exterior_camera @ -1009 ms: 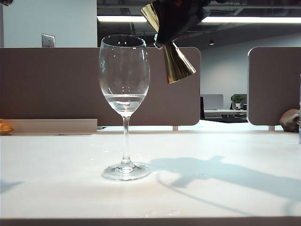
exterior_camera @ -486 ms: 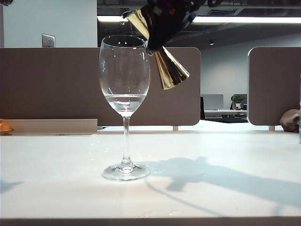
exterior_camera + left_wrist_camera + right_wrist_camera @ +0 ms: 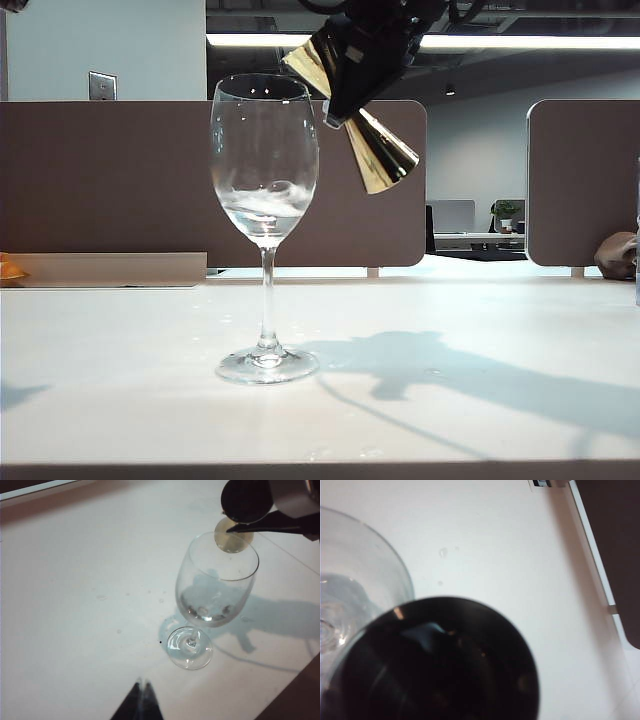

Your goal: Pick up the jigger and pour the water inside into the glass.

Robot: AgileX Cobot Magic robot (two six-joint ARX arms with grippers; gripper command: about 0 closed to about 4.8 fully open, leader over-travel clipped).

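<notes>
You had bright overhead light from the ceiling strip lamp (image 3: 470,42), which blew out a bit. It threw a soft grey shadow (image 3: 480,375) on the white table (image 3: 120,380), right of the glass (image 3: 265,180). The gold jigger (image 3: 375,150) caught hard glare. Your exterior view was sharp; your right wrist view was half filled by a dark, out-of-focus blob (image 3: 435,665), and the glass rim there was blurry.

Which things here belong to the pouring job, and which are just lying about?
Job:
- shiny gold metal jigger, tilted, gripped by the right end effector
- tall clear stemmed wine glass
- clear water in its bowl

Lying about:
- idle left end effector
- brown desk partitions
- small potted plant
</notes>
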